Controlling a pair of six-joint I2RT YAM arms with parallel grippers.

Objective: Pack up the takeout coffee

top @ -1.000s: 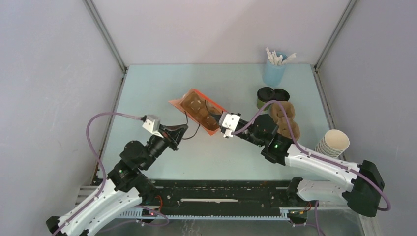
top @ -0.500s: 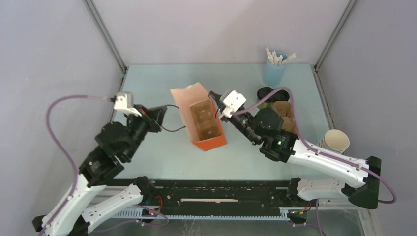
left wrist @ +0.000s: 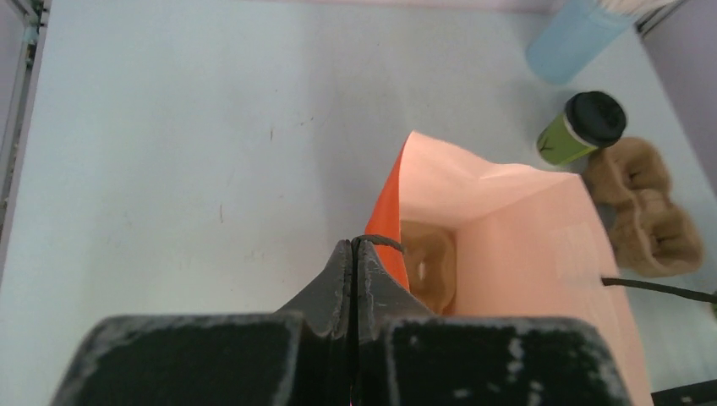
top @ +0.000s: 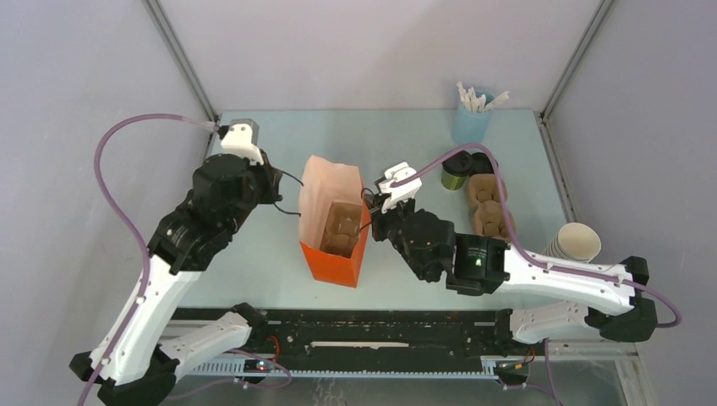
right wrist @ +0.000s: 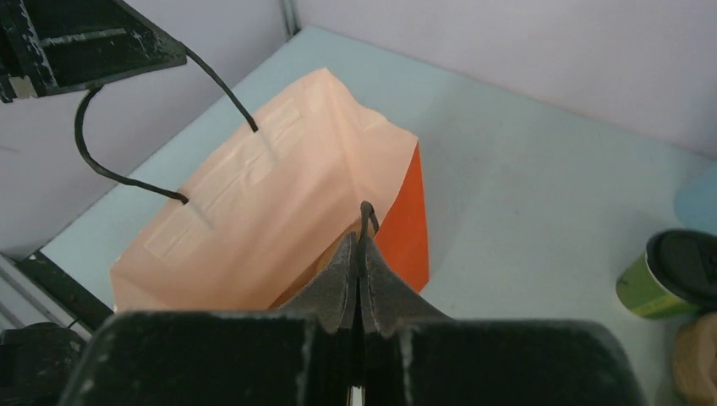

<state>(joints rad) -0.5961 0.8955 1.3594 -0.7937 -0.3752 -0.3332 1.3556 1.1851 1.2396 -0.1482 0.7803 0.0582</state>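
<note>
Orange bag upright mid-table, mouth open upward. Left gripper and right gripper pinch handles either side, flanking way in. Cardboard carrier fills bag floor. Bare table behind bag. Brown tray crowds takeout coffee on one side.

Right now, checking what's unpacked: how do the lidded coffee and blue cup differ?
The coffee is olive-green with a black lid; the blue cup is open, holding white sticks. The coffee stands by the cardboard carrier; the blue cup farther back. Both stand upright outside the bag.

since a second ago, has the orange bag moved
Yes. The orange bag has swung round, its base now farther from the blue cup of sticks.
</note>
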